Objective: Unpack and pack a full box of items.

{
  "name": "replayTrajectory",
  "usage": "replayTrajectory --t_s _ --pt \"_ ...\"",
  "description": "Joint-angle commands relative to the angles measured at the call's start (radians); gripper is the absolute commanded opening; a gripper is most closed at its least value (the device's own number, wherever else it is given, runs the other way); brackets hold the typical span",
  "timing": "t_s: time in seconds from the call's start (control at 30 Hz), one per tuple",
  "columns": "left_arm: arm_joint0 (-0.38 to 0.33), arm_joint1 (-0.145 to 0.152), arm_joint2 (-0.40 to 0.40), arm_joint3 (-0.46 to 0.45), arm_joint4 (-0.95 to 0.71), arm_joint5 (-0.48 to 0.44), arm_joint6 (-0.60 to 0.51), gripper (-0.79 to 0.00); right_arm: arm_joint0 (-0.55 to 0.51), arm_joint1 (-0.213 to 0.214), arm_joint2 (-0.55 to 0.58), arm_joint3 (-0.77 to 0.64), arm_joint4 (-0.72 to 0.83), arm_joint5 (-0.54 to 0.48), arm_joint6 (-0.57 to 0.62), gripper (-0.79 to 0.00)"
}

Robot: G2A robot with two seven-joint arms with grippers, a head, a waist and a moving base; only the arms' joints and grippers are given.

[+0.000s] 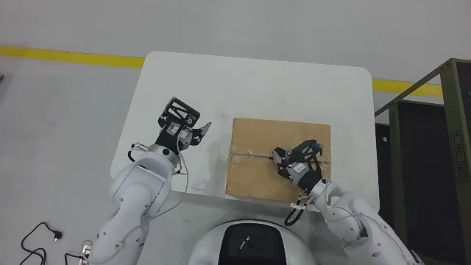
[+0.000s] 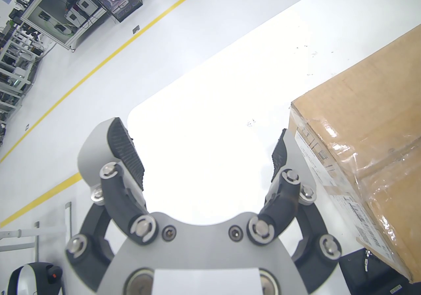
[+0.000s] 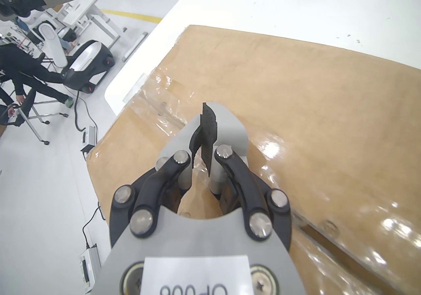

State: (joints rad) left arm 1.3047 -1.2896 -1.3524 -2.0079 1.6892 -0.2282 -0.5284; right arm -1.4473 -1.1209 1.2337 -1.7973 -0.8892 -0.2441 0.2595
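A closed brown cardboard box (image 1: 278,159) lies on the white table (image 1: 250,88), the clear tape along its top seam partly slit. My right gripper (image 3: 205,130) is shut with nothing between its fingers and sits low over the box lid, close to the taped seam; in the top view the right gripper (image 1: 283,156) is above the lid's near half. My left gripper (image 2: 204,151) stands open over bare table just left of the box (image 2: 365,131), one fingertip (image 2: 281,153) close to the box's labelled side. The left gripper (image 1: 197,129) holds nothing.
The table's far half is bare. A yellow floor line (image 1: 73,57) runs behind the table. A dark metal frame (image 1: 434,125) stands at the right. Cables (image 1: 40,239) lie on the floor at the near left.
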Motion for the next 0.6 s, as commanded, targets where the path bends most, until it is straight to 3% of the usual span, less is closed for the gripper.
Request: replayTrajectory --t_s 0.0,0.4,0.57 --pt "0.000 0.000 0.000 0.000 0.000 0.000 0.000 0.000 -0.030 0.005 0.038 -0.016 0.006 -0.002 0.002 -0.785" --pt "0.000 0.000 0.000 0.000 0.000 0.000 0.000 0.000 -0.151 0.023 0.195 -0.140 0.060 -0.006 0.011 -0.785" --pt "0.000 0.000 0.000 0.000 0.000 0.000 0.000 0.000 -0.112 0.019 0.126 -0.216 0.039 -0.070 0.026 -0.785"
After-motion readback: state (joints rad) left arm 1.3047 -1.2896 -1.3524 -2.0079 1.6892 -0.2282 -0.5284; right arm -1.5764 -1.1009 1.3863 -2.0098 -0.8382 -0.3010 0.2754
